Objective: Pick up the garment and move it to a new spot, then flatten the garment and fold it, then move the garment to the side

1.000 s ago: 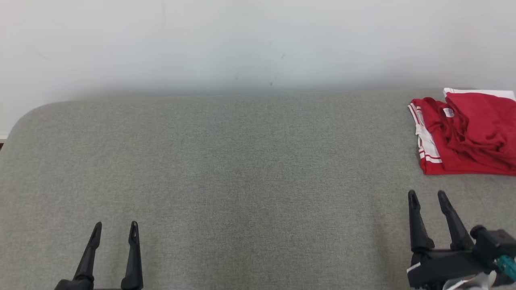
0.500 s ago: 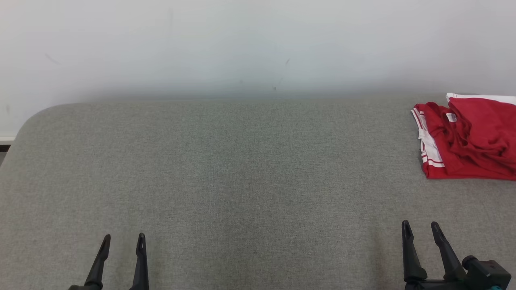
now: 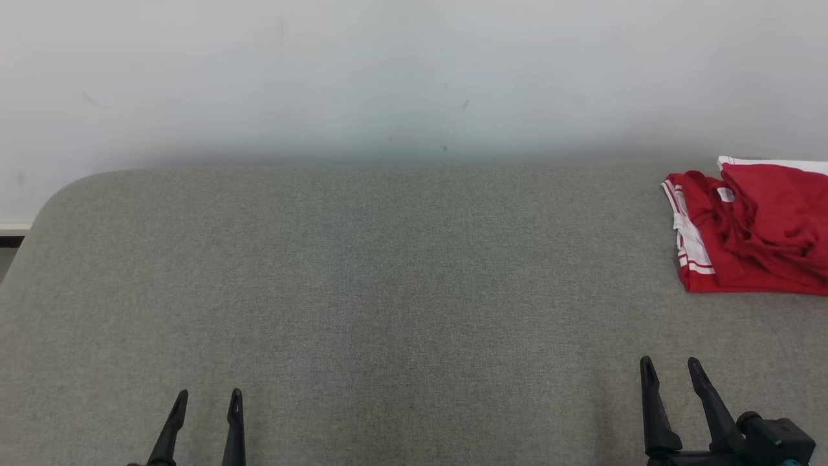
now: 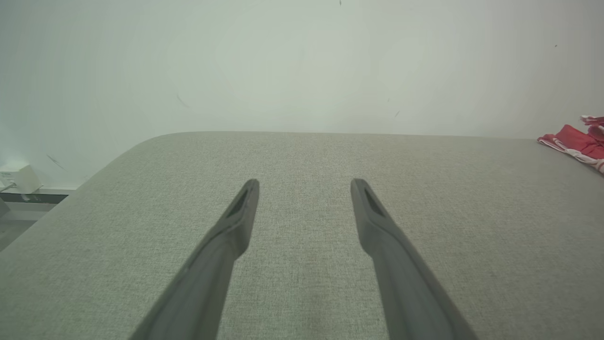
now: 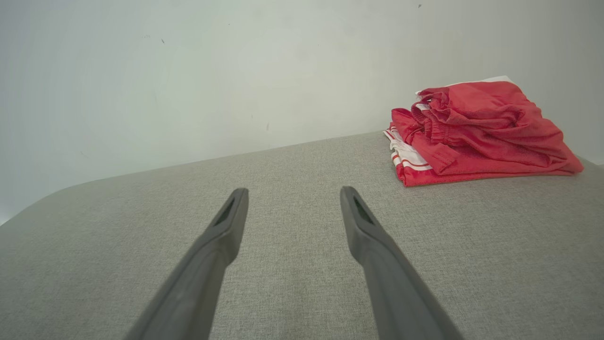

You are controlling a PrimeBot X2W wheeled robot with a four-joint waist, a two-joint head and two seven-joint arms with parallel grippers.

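Head view: the grey fabric surface [image 3: 388,272] runs from the near edge up to a pale wall [image 3: 388,77]. The garment [image 3: 757,233] is red with white stripes. It lies in a folded, somewhat wrinkled pile at the far right part of the surface, close to the wall, and the right border of the picture cuts it off. The left gripper [image 3: 209,393] is above the near left part of the surface, and its two dark fingers stand apart with nothing between them. The right gripper [image 3: 669,360] is above the near right part of the surface, on the near side of the garment and well apart from it. Its claw is wide too and holds nothing.

Left wrist view: the two fingers [image 4: 236,222] of the left gripper spread widely over bare grey cloth, and only the surface is seen in the gap. A small piece of the garment shows at the far right end of the surface, far from the fingertips.

Right wrist view: the fingers of the right gripper are spread wide and empty above the surface. The garment rests on the far right part of the surface, beside the wall. It is folded in several layers with the striped white edge at its left side, and a thin white edge shows at its far side. The fingertips do not touch it.
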